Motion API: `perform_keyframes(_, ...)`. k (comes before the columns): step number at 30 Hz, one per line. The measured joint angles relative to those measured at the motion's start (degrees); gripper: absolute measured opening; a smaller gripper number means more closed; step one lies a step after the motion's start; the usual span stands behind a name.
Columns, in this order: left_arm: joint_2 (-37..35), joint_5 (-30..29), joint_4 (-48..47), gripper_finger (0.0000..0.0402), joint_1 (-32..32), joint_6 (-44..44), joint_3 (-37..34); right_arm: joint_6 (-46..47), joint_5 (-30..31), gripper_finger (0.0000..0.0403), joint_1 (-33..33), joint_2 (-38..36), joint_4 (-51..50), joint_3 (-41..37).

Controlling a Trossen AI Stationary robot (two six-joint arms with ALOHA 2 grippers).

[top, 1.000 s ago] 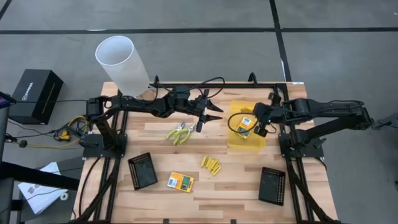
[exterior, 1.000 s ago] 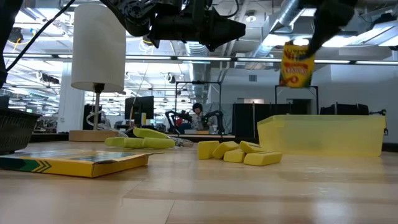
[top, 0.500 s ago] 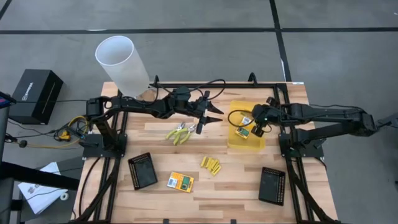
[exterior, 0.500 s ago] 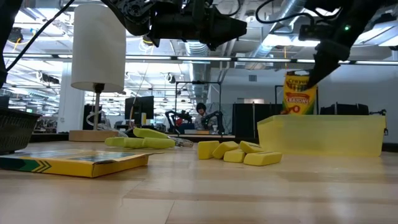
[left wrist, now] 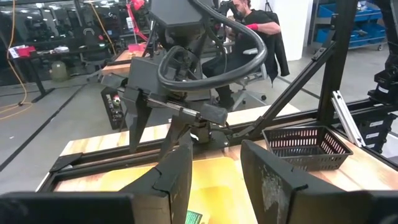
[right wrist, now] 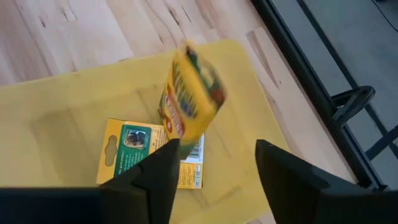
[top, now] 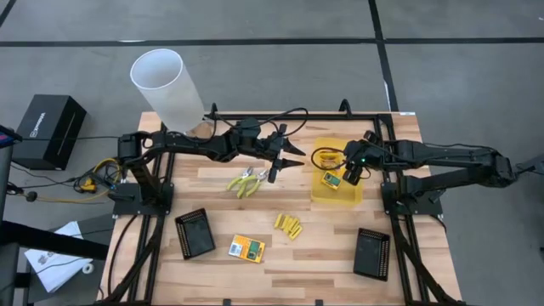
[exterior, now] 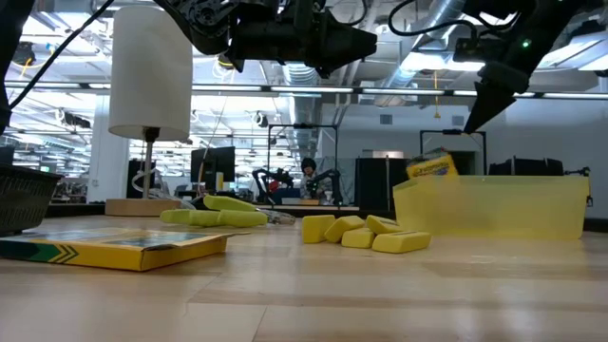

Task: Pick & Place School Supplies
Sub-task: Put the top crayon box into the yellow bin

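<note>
We start with the crayon box [right wrist: 189,93], which is out of the right gripper's [right wrist: 214,165] fingers and dropping, tilted, into the yellow tray [right wrist: 74,93]; a second box [right wrist: 146,155] already lies flat on the tray floor beneath it. From the low view the falling box [exterior: 432,168] sits just above the tray's [exterior: 494,207] near wall, leaning.

What worries us is the landing. Judging by its tilt, the box may come down on an edge, strike the box already in the tray, and end up propped against the wall or tip over the rim. We would also watch the right gripper's descent: with its fingers spread wide just above the tray, any lower move could nudge the tray or clip the box.

The right arm reaches from the tray's right side, its gripper [top: 351,167] open and empty, hovering over the tray [top: 338,197].

The left gripper [top: 285,158] hangs above the table to the left of the tray, fingers parted and holding nothing, just beyond the plier tool [top: 245,181]. Farther from the tray, toward the front edge, lie the yellow sticks [top: 288,226] and a third box [top: 246,248], both untouched, so much of the task remains.
</note>
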Motion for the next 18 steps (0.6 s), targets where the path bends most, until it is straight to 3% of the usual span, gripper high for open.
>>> perform_keyframes(18,-0.49,-0.02,-5.95,0.0131,0.59,-0.04,-0.02,1.68,-0.54,0.0182,2.31,0.0,0.31,0.0)
